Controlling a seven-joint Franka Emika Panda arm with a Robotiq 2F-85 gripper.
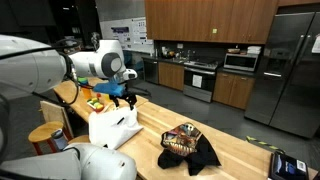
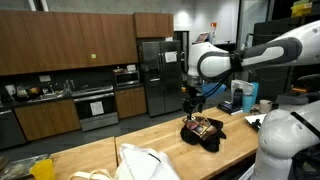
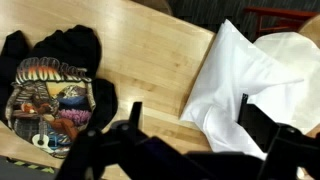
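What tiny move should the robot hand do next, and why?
Probably dip down a little, toward the edge of the white cloth. The gripper is open, holds nothing and hangs above the wooden counter, between the cloth and the black printed shirt. In the wrist view the cloth's edge lies between the fingers, so it seems closest.

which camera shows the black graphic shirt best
The wrist view: it looks down on the black shirt from close by, so its colourful print shows plainly. In both exterior views it is only a small, crumpled dark heap on the wooden counter, though the print is still visible.
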